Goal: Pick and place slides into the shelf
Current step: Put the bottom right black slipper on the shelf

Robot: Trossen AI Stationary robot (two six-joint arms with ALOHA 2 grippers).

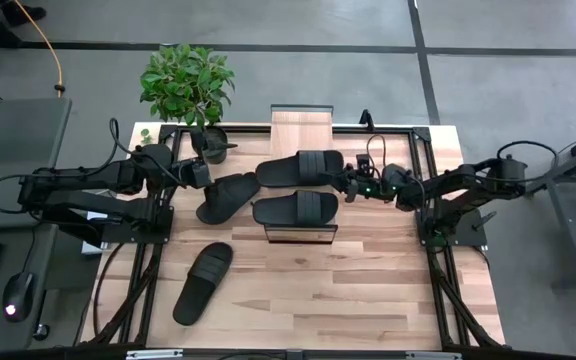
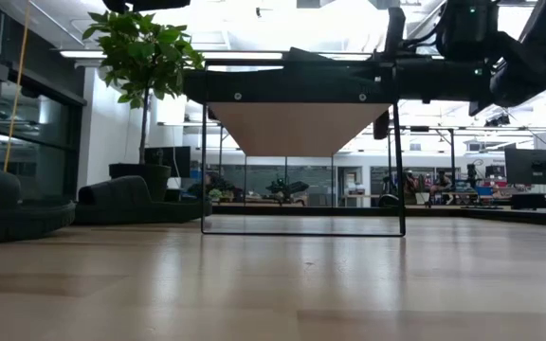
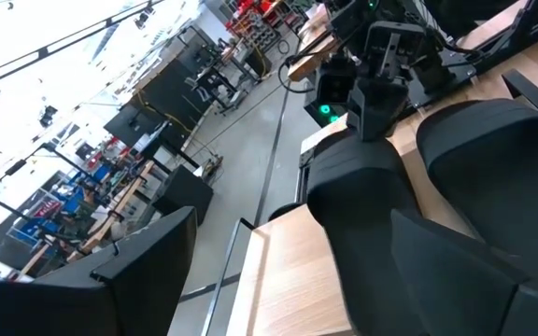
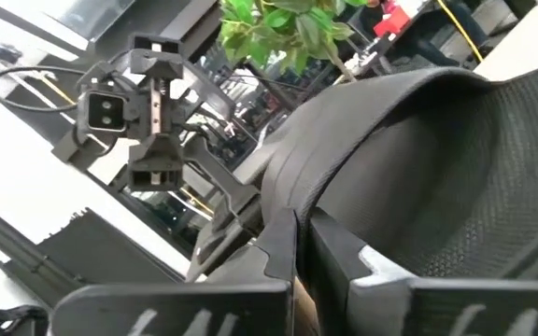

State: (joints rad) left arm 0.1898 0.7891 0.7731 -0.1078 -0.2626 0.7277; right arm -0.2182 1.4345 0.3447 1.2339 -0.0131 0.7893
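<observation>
Slides: 2 lie on the shelf (image 1: 299,128), a far slide (image 1: 301,168) and a near slide (image 1: 294,209). The right gripper (image 1: 351,187) is closed on the toe end of the far slide, its arm reaching in level from the table's right side. The left gripper (image 1: 204,174) has its fingers wide apart, holding nothing, well above a third slide (image 1: 227,196) that lies on the table (image 1: 368,290) beside the shelf; its arm stretches in from the left. A 4th slide (image 1: 203,282) lies nearer the front, well apart.
</observation>
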